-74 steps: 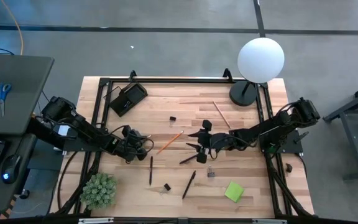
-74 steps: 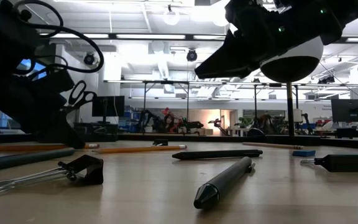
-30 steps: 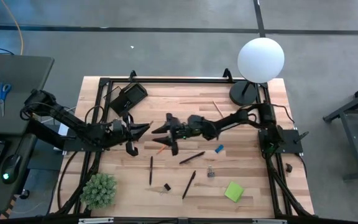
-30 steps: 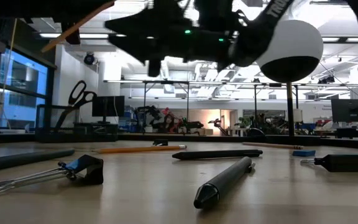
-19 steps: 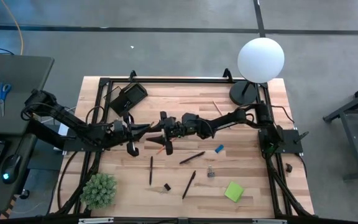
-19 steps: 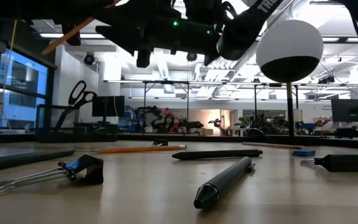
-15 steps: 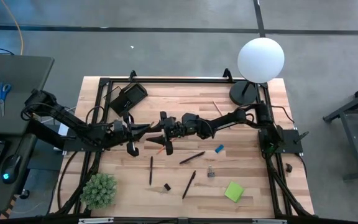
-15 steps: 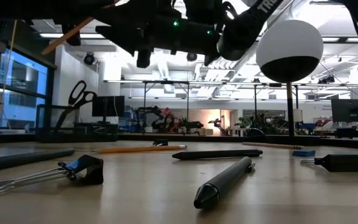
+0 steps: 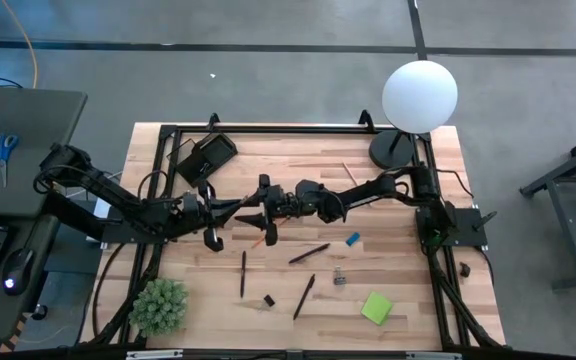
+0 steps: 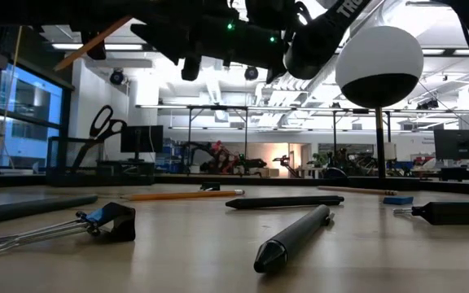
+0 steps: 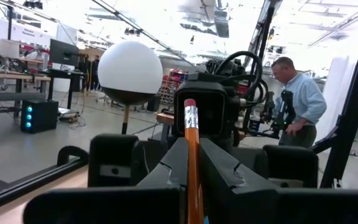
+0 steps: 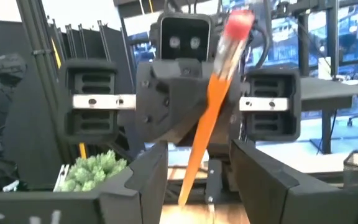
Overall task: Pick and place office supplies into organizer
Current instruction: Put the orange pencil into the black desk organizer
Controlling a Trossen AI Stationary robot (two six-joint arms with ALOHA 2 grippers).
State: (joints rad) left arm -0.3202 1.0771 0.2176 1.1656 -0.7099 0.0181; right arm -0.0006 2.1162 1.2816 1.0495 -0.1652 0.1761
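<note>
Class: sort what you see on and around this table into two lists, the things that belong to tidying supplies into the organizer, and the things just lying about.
Job: orange pencil in left hand, organizer, black pens, blue eraser, green sticky-note pad.

Lying about: globe lamp, potted plant, blue-handled scissors.

No legible txt, labels or nos. anywhere; white lettering on arm in low view unreadable.

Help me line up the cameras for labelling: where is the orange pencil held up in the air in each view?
High view: orange pencil, mid-table between both arms.
Low view: slanting at top left.
Left wrist view: upright, centre, in the shut left jaws.
Right wrist view: slanted, centre.
Shared landmark: white globe lamp, also in the low and left wrist views.
</note>
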